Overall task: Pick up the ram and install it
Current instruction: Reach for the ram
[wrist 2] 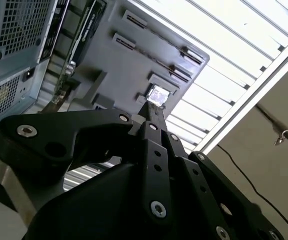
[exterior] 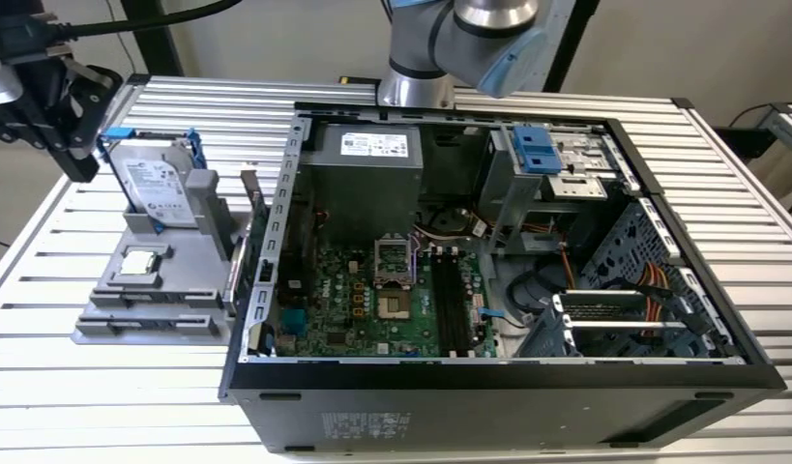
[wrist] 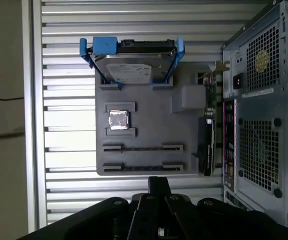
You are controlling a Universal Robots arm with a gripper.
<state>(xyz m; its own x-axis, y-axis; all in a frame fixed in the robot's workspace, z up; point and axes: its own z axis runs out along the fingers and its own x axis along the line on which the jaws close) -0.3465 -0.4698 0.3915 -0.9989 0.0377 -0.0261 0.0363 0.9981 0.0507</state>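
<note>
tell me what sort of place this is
Most likely a robotics lab bench set up for computer assembly: an open desktop computer case sits on a slatted metal table, a grey tray beside it holds a hard drive and a processor, and a robot arm stands behind the case.

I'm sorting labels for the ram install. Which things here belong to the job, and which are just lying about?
Job: ram, edge-on in a tray slot; tool, near the tray; motherboard inside the open case.
Lying about: hard drive, processor, card, all on the tray.
</note>
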